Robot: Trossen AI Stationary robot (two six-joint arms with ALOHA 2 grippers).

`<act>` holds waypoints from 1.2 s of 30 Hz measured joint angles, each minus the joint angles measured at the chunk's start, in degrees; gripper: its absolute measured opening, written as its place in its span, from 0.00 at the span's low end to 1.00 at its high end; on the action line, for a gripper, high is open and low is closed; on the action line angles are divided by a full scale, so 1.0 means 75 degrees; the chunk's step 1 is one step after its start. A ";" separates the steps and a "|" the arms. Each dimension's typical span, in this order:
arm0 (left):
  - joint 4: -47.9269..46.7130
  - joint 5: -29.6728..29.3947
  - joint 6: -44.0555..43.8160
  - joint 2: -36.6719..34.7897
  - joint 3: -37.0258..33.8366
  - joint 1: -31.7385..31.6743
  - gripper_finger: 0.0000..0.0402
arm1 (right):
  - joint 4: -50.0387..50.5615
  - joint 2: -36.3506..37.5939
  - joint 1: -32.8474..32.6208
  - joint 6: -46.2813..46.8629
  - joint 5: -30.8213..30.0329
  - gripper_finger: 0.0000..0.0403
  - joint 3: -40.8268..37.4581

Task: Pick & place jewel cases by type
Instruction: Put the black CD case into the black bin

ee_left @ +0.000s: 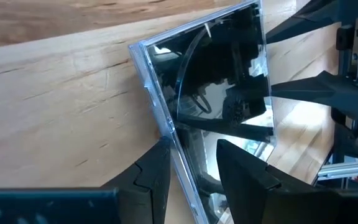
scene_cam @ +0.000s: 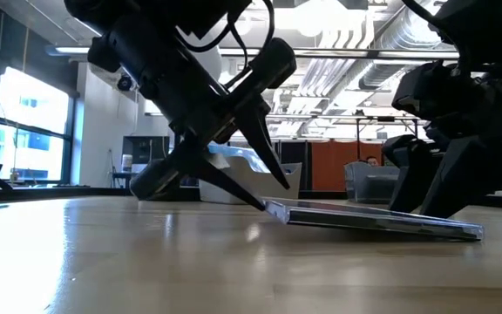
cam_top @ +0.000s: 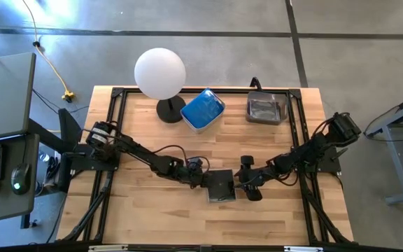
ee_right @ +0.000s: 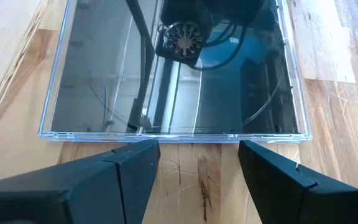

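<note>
One jewel case, clear with a black inside (cam_top: 221,187), lies on the table between both grippers. My left gripper (ee_left: 194,146) is open at the case's left edge, one finger outside that edge and the other over the top face. My right gripper (ee_right: 196,146) is open and slanting down toward the table. Its fingertips stand just short of the case's right edge (ee_right: 173,135). Far back, a blue tub (cam_top: 203,110) holds blue cases and a clear tub (cam_top: 266,107) holds dark ones. My left gripper comes slanting down from the table's left. The tip of its lower finger (scene_cam: 255,201) meets the case's left edge (ee_left: 161,127), and its upper finger (scene_cam: 273,170) hovers over the top face. The case's right end (scene_cam: 469,232) rests on the table. Whether my right gripper touches the case, I cannot tell.
A lamp with a white ball shade (cam_top: 159,72) stands at the far edge, left of the blue tub. A black frame (cam_top: 117,94) runs around the table. Bare wood (cam_top: 159,210) lies on the near side of both arms.
</note>
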State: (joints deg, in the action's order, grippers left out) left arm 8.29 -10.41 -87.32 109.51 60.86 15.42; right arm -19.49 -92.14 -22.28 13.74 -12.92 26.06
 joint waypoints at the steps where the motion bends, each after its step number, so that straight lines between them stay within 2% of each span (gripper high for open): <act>1: 0.0000 -0.0004 0.0004 -0.0003 0.0000 0.0000 0.31 | 0.0000 -0.0001 0.0000 0.0000 -0.0005 0.55 0.0000; 9: -0.0067 -0.0036 0.0288 -0.0026 0.0040 0.0000 0.31 | -0.0003 -0.0003 0.0003 -0.0009 -0.0012 0.55 0.0000; 27: -0.3107 0.0226 0.1833 -0.0111 0.2165 -0.0207 0.31 | 0.0003 -0.0006 0.0017 -0.0092 0.0055 0.55 0.0003; 31: -0.2772 -0.0072 0.2284 -0.0106 0.2947 -0.0250 0.31 | -0.0186 -0.0059 0.0049 -0.0139 -0.0050 0.55 0.0067; 33: -0.3018 -0.0141 0.2678 -0.0074 0.3000 -0.0266 0.31 | -0.0163 -0.0044 0.0055 -0.0125 -0.0230 0.55 0.0044; 36: -0.2506 0.0080 0.3258 -0.0034 0.3087 -0.0407 0.31 | -0.0313 -0.0045 0.0039 -0.0096 -0.0526 0.55 0.0038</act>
State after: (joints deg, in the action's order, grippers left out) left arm -10.50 -9.81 -62.88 109.26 84.01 12.37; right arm -21.83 -92.48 -21.99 13.02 -16.86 26.35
